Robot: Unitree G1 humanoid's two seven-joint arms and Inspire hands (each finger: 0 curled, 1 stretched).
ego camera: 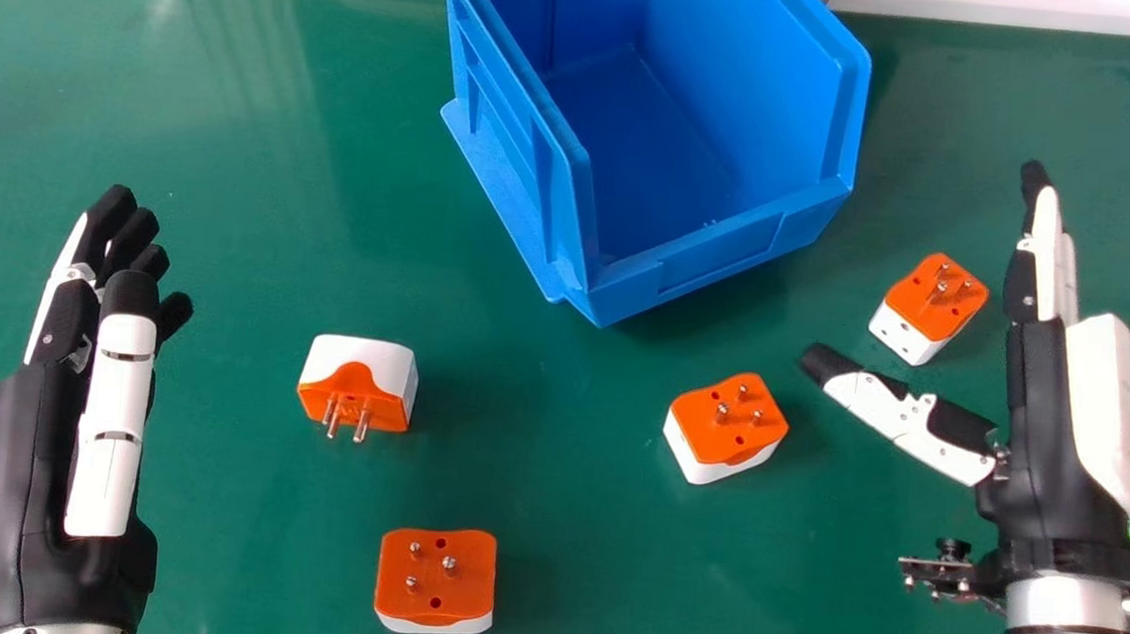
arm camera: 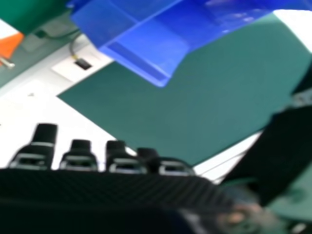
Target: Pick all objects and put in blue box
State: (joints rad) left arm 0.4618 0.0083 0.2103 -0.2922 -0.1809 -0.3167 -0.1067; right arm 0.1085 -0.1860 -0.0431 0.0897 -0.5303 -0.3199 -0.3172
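Four orange-and-white plug adapters (ego camera: 435, 577) on worktop (ego camera: 574, 477) outside blue box (ego camera: 718, 258); picking unstarted, I judge; right robot hand (ego camera: 1064, 432), open like left robot hand (ego camera: 68, 451), must close on one next.

- No readable words, labels or brand names are appearing in the head view.
- No legible numbers or signs are appearing there.
- In the right hand view, no lettering, label, brand, number or sign is standing out clearly enough to be read.
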